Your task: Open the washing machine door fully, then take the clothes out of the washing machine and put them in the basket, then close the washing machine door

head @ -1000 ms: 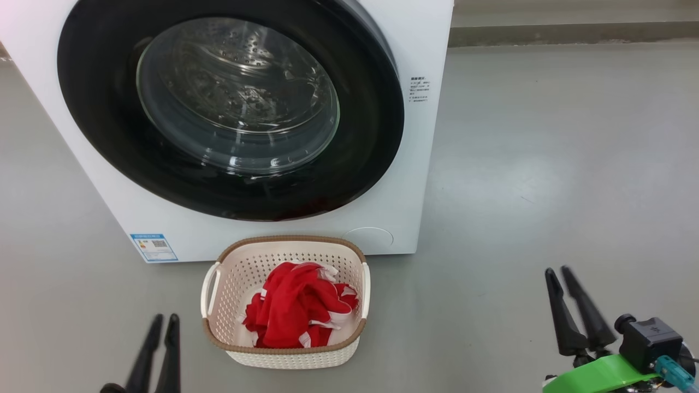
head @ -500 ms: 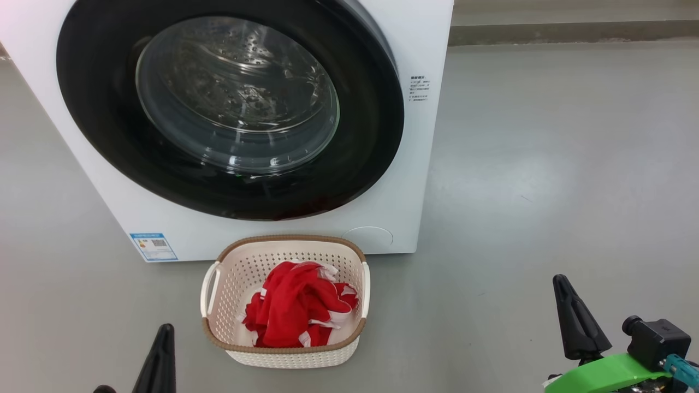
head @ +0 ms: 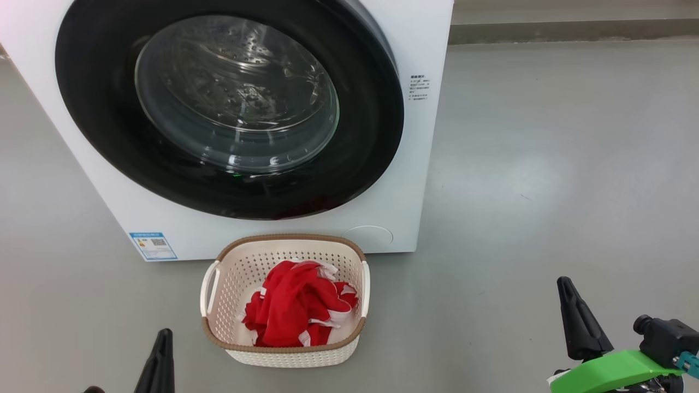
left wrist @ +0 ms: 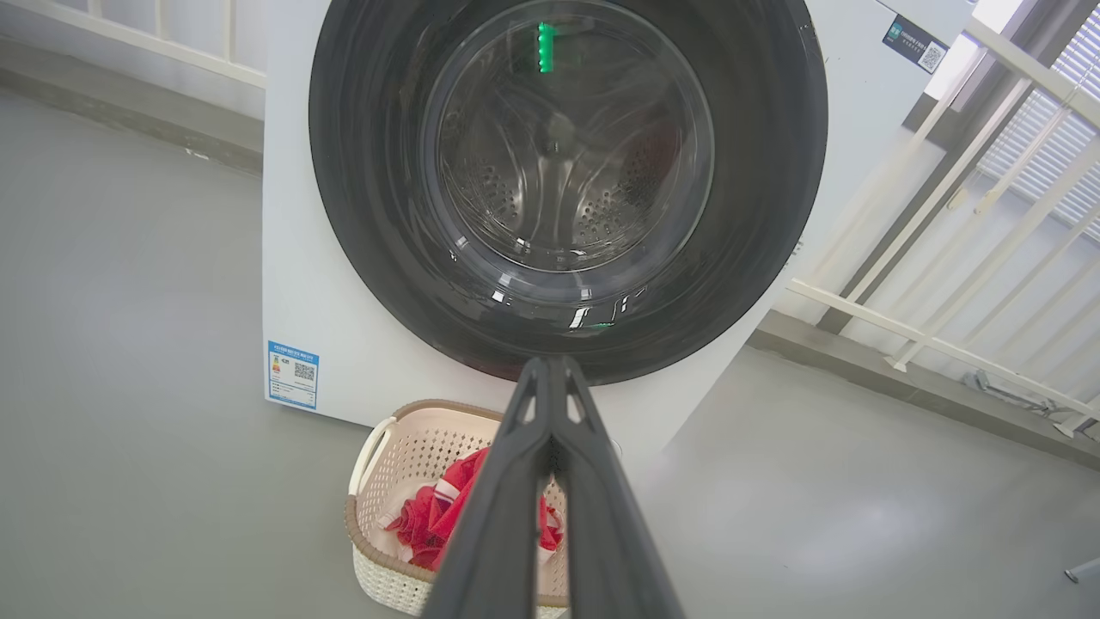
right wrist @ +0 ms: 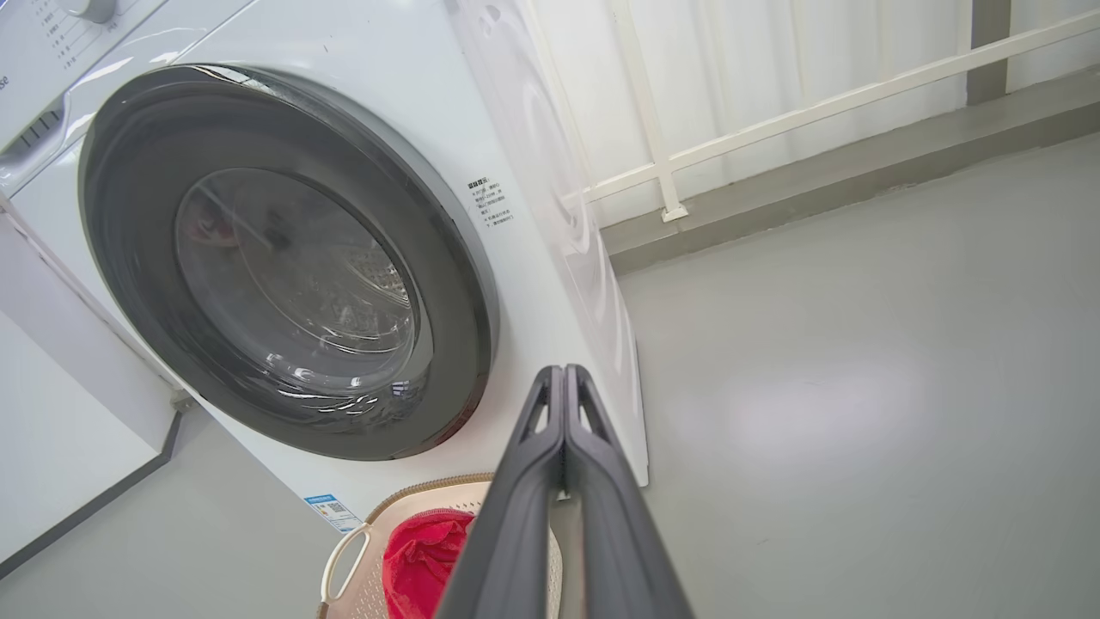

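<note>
A bare indoor laundry corner, more test space than home; a white washing machine (head: 415, 180) stands directly on a smooth grey floor (head: 546, 164); white railings (left wrist: 859, 316) line the wall at the right of the left wrist view.

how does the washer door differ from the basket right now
The door is round, glossy black with a clear glass centre; the basket is a rounded rectangle, cream with a brown rim. The door stands upright, shut on the washing machine; the basket sits on the floor, open on top, holding red clothes. Both sit at the machine's front.
</note>
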{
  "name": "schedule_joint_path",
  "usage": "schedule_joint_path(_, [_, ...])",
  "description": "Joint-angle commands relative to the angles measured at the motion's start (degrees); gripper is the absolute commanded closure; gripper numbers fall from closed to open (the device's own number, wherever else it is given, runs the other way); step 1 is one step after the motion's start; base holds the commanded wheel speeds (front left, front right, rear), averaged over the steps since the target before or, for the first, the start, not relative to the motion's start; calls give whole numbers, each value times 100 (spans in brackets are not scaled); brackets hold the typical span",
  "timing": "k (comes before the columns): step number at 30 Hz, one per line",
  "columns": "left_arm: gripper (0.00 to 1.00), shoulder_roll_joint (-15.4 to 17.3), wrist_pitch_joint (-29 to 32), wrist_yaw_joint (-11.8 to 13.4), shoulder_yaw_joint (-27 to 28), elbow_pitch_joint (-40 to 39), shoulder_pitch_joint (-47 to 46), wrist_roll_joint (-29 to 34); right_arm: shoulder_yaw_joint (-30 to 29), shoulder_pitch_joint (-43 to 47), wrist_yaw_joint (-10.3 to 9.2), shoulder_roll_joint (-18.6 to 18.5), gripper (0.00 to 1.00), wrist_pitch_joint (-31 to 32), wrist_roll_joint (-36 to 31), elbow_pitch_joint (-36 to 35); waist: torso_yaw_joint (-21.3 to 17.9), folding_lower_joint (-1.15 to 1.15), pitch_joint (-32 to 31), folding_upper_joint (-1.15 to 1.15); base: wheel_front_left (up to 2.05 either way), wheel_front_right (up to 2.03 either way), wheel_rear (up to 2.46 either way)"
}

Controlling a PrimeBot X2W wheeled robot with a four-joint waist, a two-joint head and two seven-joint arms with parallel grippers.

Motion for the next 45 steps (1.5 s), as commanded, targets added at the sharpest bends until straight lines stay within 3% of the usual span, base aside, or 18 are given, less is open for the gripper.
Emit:
schedule_joint_path(1, [100, 25, 42, -28, 73, -89, -270, -212, -24, -191, -2, -72, 100, 49, 235, -125, 0, -1, 2, 0, 0, 0, 0])
schedule_joint_path(45, [100, 44, 769, -82, 172, 323, -709, -3104, -124, -502, -4, -147, 100, 768, 3036, 26, -10, -1, 51, 0, 0, 0, 0])
